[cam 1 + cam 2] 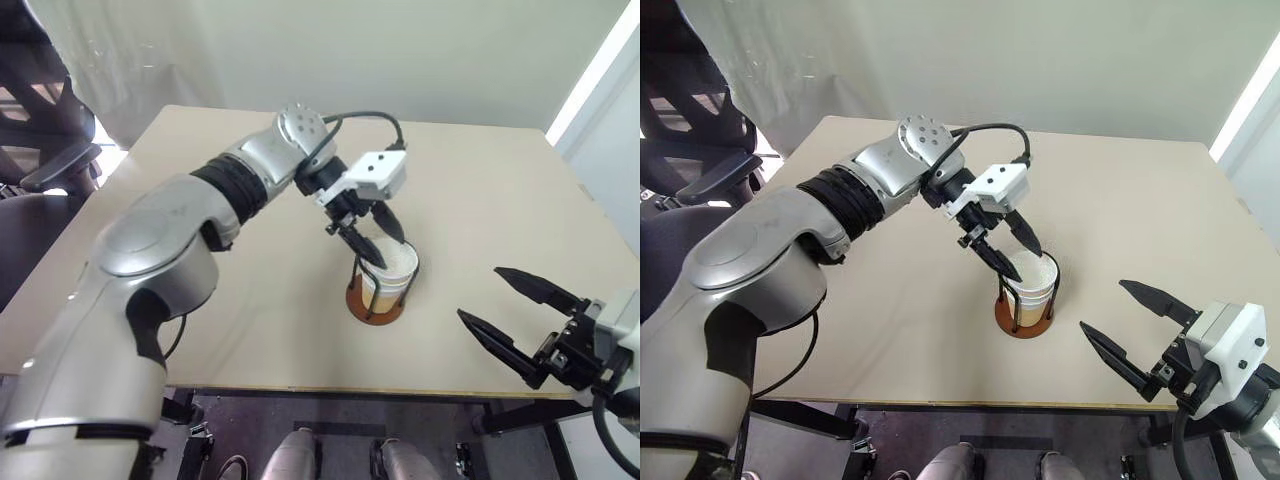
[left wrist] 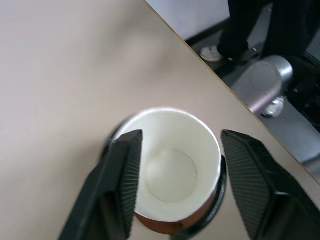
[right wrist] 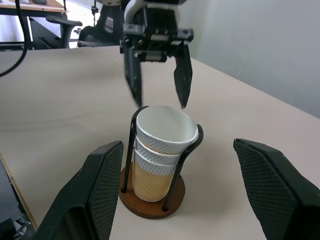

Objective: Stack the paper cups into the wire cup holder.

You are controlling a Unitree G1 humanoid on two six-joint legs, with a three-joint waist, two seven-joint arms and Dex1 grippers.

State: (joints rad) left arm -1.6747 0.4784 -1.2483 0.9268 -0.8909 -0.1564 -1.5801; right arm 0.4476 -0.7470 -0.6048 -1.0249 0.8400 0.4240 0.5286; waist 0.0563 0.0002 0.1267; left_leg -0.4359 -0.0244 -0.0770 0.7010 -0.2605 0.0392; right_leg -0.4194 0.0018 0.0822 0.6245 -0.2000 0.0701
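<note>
- Left eye view shows the table (image 1: 200, 330) from above: the holder (image 1: 377, 306) stands near the middle, toward the near edge, with the cups (image 1: 390, 268) nested inside it.
- From this high angle the cups read as one white rim with a tan side below; how many are stacked cannot be told here.
- Right wrist view looks at the same stack from the side and settles that: three rims, one above the other, tan showing on the lowest cup, the top cup leaning a little.
- That side view also shows the holder's two black wire loops rising on either side of the stack from the reddish-brown base.
- The left gripper (image 1: 372, 243) hangs over the stack, pointing down at the top rim. Its fingers (image 3: 183, 80) are spread apart and hold nothing; in the side view the tips stand just above the rim, at most grazing it.
- Left wrist view looks straight down into the top cup: white inside, round bottom visible, one finger over each side of the mouth. It also catches the near table edge and the floor past it.
- The right gripper (image 1: 515, 310) sits at the near right corner, well apart from the holder, aimed toward it, fingers wide open and empty.
- A chair (image 1: 40, 150) stands far left, beside the table.
</note>
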